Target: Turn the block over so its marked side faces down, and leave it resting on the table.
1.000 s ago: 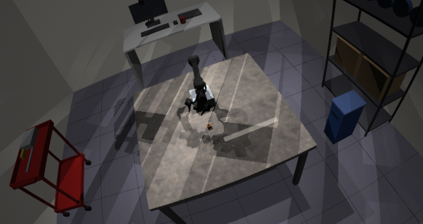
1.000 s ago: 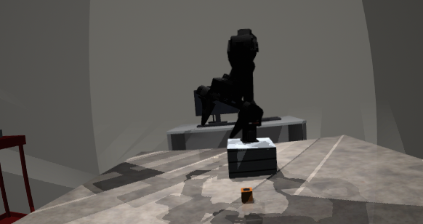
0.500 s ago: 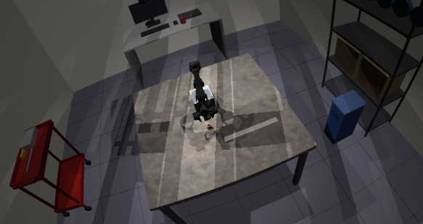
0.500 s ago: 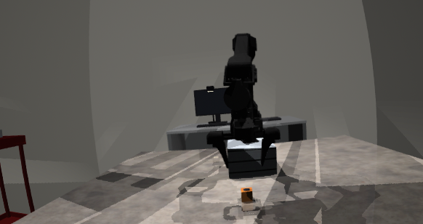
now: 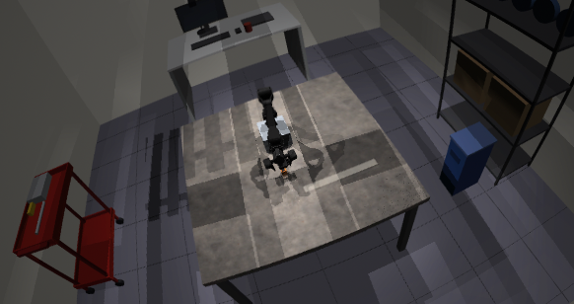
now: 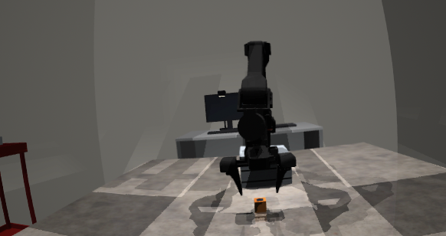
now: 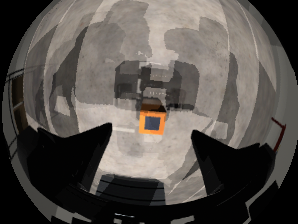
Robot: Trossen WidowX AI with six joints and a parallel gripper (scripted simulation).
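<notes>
A small orange block [image 5: 284,173] [image 6: 260,206] [image 7: 143,131] rests on the table [image 5: 316,227] [image 6: 161,176]. Its dark square mark [image 6: 260,200] [image 7: 152,123] is on the top face. My gripper [image 6: 259,194] [image 7: 151,128] is open and points down, with nothing between its fingers. In the exterior view the fingertips stand above the block, one to each side of it. In the wrist view the block shows between the two fingers, near the middle of the picture.
The arm stands on a grey box-shaped base [image 5: 264,133] [image 6: 266,177] behind the block. A pale strip [image 5: 342,175] lies on the table in the top view. A desk with a monitor [image 5: 201,12] stands beyond the table, a red cart [image 5: 95,247] at the left, and a blue bin [image 5: 468,158] at the right.
</notes>
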